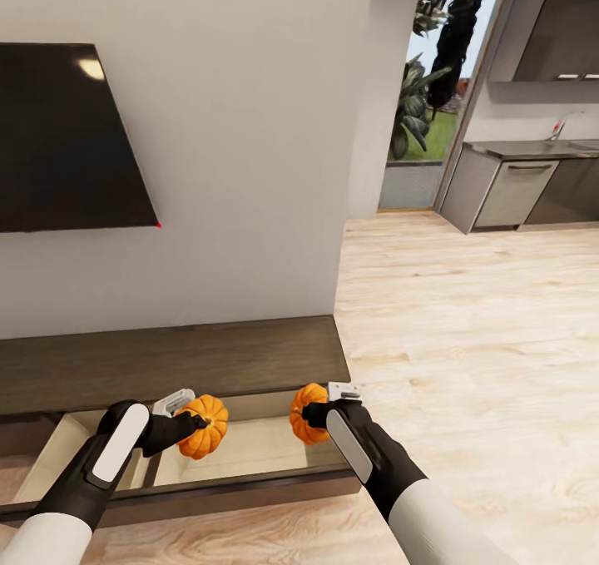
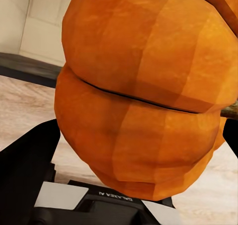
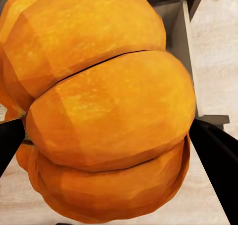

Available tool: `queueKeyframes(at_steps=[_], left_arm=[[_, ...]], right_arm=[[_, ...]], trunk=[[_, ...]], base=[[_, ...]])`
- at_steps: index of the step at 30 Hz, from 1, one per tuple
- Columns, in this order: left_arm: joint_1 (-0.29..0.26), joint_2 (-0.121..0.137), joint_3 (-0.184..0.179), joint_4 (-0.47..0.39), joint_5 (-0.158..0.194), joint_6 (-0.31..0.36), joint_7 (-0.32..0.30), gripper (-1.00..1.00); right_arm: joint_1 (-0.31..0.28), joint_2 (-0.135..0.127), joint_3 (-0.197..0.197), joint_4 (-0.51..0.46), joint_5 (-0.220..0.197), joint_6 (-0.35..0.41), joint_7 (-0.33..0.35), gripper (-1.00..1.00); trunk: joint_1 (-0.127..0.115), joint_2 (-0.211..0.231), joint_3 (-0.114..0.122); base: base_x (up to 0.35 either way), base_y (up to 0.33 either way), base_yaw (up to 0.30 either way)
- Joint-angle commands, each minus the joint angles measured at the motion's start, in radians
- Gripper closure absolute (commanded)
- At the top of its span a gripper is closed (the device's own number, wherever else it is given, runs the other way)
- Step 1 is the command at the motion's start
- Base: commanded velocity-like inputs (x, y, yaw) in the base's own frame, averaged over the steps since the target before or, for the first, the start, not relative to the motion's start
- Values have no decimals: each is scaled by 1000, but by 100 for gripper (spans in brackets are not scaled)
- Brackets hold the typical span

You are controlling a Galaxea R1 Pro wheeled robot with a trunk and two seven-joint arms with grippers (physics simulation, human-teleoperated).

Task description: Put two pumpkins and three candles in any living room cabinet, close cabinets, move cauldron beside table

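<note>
orange pumpkins [image 1: 204, 436] in both claws [image 1: 190, 422]

Long low dark-brown wood TV cabinet [image 1: 175, 357] against the white wall, at 6 to 9 o'clock in the head view. Flat top bare. One wide handle-less drawer [image 1: 249, 444] pulled open; pale wood interior, floor bare where it shows. Unit stands on light wood-plank floor [image 1: 466, 340], spreading to 3 o'clock.
</note>
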Motion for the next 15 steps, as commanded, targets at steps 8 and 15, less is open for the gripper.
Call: queueKeyframes(at_steps=[8,15], left_arm=[[0,0,0,-1,-1,1,-1,100],[0,0,0,-1,0,1,-1,100]], right_arm=[[-1,0,32,0,-7,11,1,100],[-1,0,36,0,-8,12,1,100]], trunk=[[0,0,0],[0,0,0]], base=[[9,31,0],[61,96,0]])
